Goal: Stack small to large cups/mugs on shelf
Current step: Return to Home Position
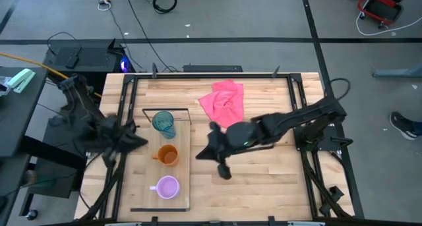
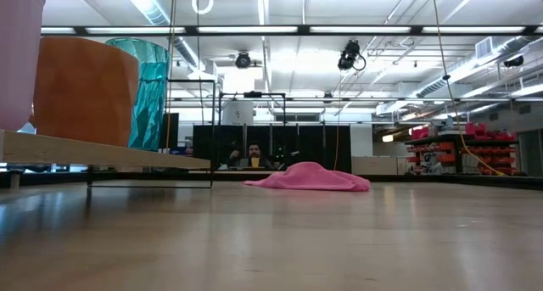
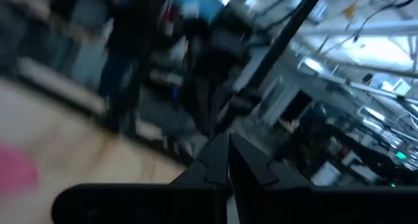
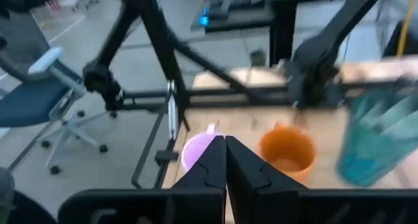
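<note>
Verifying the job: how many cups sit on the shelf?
3 on the shelf: teal tumbler at the wire-frame end, orange mug midway, purple mug at the other end.

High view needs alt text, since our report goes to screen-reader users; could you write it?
A teal tumbler, an orange mug and a purple mug stand in a row on the shelf at the left of the table. A pink towel lies at upper middle; the left gripper and right gripper flank the shelf.

Bright, even light from ceiling strips (image 2: 373, 29)
</note>
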You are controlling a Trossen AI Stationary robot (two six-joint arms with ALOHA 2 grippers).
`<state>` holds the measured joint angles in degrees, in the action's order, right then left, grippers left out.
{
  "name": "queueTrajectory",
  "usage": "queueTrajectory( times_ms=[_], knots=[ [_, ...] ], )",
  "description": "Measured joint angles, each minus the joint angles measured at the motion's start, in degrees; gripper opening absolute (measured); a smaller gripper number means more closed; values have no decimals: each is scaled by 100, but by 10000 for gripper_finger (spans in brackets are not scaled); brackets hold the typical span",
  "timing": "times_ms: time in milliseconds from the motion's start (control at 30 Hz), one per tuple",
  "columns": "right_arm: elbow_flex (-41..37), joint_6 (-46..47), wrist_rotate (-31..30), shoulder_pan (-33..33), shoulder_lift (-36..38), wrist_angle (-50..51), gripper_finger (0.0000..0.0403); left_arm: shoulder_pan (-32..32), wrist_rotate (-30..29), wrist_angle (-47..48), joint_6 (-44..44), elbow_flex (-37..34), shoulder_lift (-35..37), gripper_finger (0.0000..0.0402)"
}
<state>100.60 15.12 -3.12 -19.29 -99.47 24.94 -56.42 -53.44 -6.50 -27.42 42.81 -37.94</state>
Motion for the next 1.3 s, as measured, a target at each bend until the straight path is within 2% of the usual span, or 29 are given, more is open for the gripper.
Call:
queueTrajectory(
  times_ms=[167,333,500,900,1000,1100,1167,1300],
  knots=[
    [0,-334,-355,4,521,88,7,23,-264,-976,2150,2,232,13],
    [0,-332,-936,4,864,301,7,369,-796,-1316,3218,2,248,14],
    [1,-183,-999,55,1182,550,7,616,-1252,-1290,3305,2,244,25],
    [1,-14,-993,108,1453,769,7,814,-1219,-1190,3220,0,230,36],
    [2,229,-992,169,1453,766,7,1221,-583,-1233,3405,0,252,33],
    [2,426,-950,208,1451,707,7,1756,830,-1290,3543,0,387,29],
    [2,413,-697,209,1452,458,7,2136,1656,-1292,3472,0,531,26],
    [2,223,-20,201,1551,-159,7,2953,2366,-1195,3227,0,819,26]
  ],
)
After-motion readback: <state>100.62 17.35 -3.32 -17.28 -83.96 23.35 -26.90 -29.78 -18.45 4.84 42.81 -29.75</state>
